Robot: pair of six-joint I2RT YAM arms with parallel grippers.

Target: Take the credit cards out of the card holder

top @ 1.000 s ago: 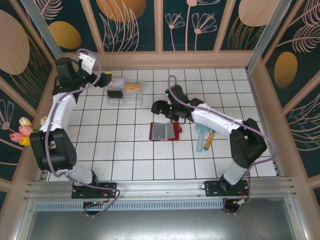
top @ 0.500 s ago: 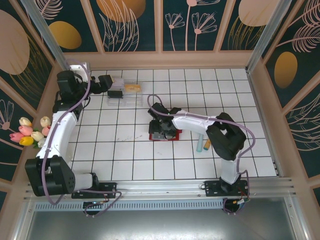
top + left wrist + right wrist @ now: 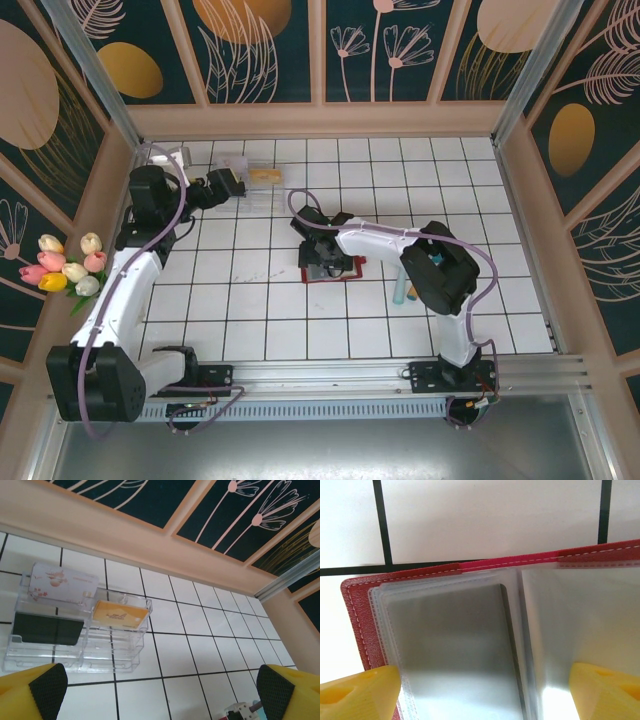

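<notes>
The red card holder (image 3: 346, 268) lies open on the white tiles at mid-table. My right gripper (image 3: 322, 254) hangs low over it, open. In the right wrist view its yellow fingertips (image 3: 357, 692) stand either side of the holder's left half (image 3: 420, 573), nothing pinched between them. A greyish credit card (image 3: 455, 645) sits inside a clear pocket there. My left gripper (image 3: 225, 187) is open at the back left, by the clear plastic box (image 3: 255, 190). That box (image 3: 112, 652) holds an orange card (image 3: 121, 614), a pale patterned card (image 3: 62, 582) and a dark card (image 3: 47, 629).
A teal-handled tool (image 3: 400, 290) lies right of the card holder, partly under my right arm. Artificial tulips (image 3: 65, 265) stand by the left wall. Wooden walls (image 3: 320, 118) close in the tiled table on three sides.
My right gripper has come down and forward from behind the card holder to just above its open pockets, its arm folding inward. The left gripper has shifted slightly beside the clear box.
</notes>
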